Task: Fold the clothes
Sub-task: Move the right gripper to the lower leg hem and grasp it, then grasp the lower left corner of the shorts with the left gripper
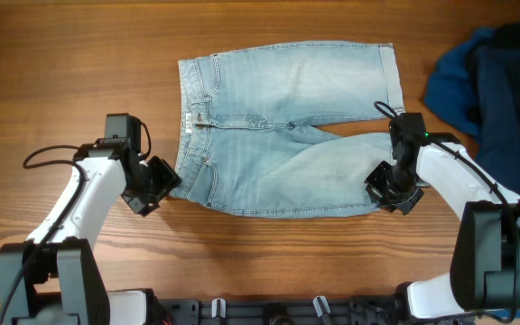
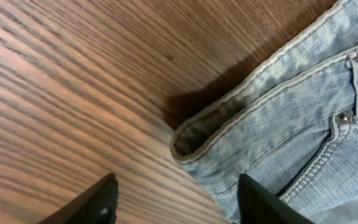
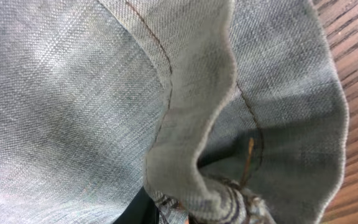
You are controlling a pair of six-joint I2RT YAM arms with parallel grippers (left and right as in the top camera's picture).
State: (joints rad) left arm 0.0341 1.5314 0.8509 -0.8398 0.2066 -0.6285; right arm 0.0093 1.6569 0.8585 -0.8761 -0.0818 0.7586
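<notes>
The denim shorts (image 1: 287,126) lie spread flat in the middle of the desk (image 1: 61,72), waistband toward the left and the 2 leg hems toward the right. Bare wood runs along the left, far and near edges. At the right edge a heap of dark blue clothes (image 1: 495,81) sits near the upper leg hem but apart from it.

The left tool (image 1: 156,185) sits just beside the near waistband corner (image 2: 191,140). Its 2 fingers (image 2: 98,202) are spread wide on either side of that corner and hold nothing.

The right tool (image 1: 394,191) is at the near leg's hem corner. In the right wrist view the hem is bunched into a raised ridge (image 3: 191,124) that gathers where the jaws meet — clamped on the cloth, with the fingers mostly hidden.
</notes>
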